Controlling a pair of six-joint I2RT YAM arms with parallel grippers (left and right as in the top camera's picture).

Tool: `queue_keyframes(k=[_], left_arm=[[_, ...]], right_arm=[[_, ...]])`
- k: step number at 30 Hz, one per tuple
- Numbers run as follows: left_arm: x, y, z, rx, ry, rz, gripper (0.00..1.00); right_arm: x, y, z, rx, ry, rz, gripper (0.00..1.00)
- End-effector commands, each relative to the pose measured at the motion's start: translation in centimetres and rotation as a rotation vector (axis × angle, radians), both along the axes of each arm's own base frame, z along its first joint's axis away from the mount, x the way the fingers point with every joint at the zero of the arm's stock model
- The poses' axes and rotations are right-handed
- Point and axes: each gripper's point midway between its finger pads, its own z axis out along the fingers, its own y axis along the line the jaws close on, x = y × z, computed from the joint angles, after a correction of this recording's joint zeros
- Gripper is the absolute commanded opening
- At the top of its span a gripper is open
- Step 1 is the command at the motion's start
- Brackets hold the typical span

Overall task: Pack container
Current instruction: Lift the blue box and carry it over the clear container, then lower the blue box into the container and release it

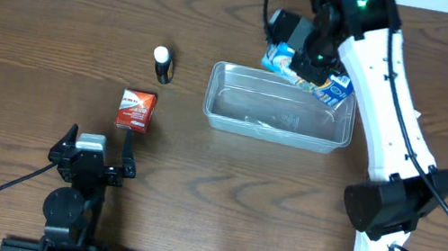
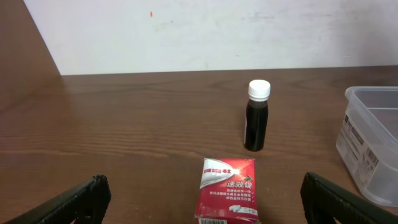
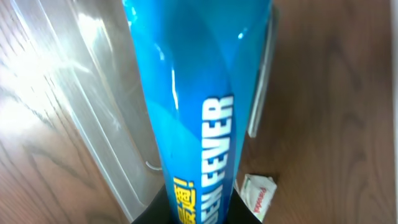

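Note:
The clear plastic container [image 1: 275,135] lies on the table right of centre, with nothing large inside. My right gripper [image 1: 312,63] hangs over its far edge, shut on a blue box [image 1: 334,89] with yellow and white print. In the right wrist view that blue box [image 3: 199,93] fills the middle, clamped between the fingers of the right gripper [image 3: 205,211], with the container [image 3: 93,106] below to its left. My left gripper [image 1: 97,152] rests open near the front left. Its fingers [image 2: 74,202] stand wide apart, and a red box [image 2: 227,186] lies just ahead of them, untouched.
A small dark bottle [image 1: 162,64] with a white cap stands left of the container and behind the red box [image 1: 135,110]. A small white sachet [image 3: 258,193] lies on the wood beside the container. The right arm's white links [image 1: 392,99] stretch along the table's right side.

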Motion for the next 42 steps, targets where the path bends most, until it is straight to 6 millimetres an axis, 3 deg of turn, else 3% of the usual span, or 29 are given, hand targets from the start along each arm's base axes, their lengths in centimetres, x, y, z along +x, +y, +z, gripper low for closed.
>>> queue_keyframes(k=[1,7,29,42], left_arm=[[0.0,-0.2,-1.7,0.008,0.039,-0.01,0.98],[0.0,-0.2,-1.7,0.008,0.039,-0.01,0.98],[0.0,-0.2,-1.7,0.008,0.039,-0.01,0.98],[0.0,-0.2,-1.7,0.008,0.038,-0.01,0.98]], right_arm=[[-0.4,-0.5,-1.8,-0.043,0.035,0.071,0.12],[-0.6,-1.4,-4.2,-0.101,0.072,0.104,0.13],[0.2,-1.7,-5.1,-0.065,0.062,0.188,0.13],[0.4,-1.9,-8.2,-0.081,0.073,0.25,0.14]])
